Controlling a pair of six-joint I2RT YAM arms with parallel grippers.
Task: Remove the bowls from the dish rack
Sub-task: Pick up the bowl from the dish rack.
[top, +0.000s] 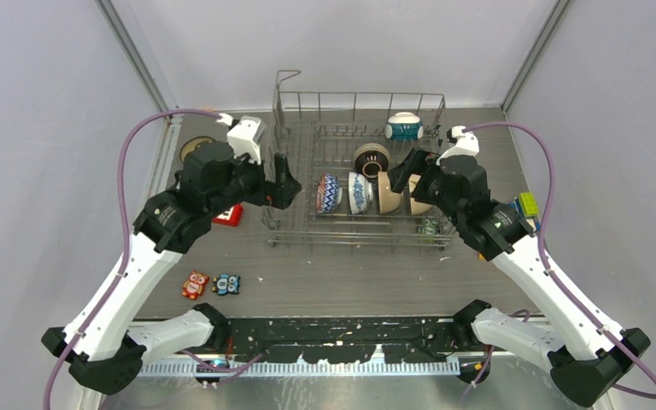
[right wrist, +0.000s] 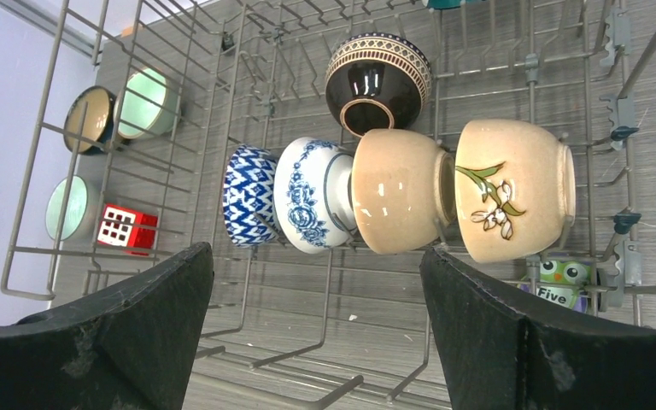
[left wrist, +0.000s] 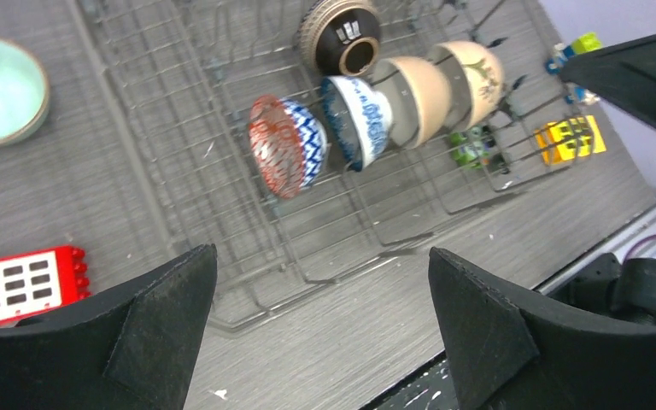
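Note:
The grey wire dish rack [top: 352,242] stands mid-table. A row of bowls stands on edge in it: a red-and-blue patterned one [top: 328,194] [left wrist: 286,145] [right wrist: 250,195], a blue-and-white one [top: 359,193] [left wrist: 359,120] [right wrist: 316,195], a tan one [top: 389,195] [right wrist: 397,190] and a cream flowered one [right wrist: 512,188] [left wrist: 474,81]. Behind them sit a dark brown bowl [top: 371,159] [right wrist: 377,81] and a teal-and-white bowl [top: 403,126]. My left gripper [top: 288,184] [left wrist: 320,256] hangs open above the middle of the rack's left side. My right gripper [top: 400,173] [right wrist: 316,252] is open just above the tan and cream bowls.
Pale green bowls [left wrist: 0,90] [right wrist: 149,102] and a brown-rimmed one [top: 195,147] sit on the table left of the rack. A red block [top: 228,215] lies near my left gripper. Two owl figures [top: 212,284] lie front left. A green owl [right wrist: 559,282] and a yellow block [left wrist: 572,138] lie right.

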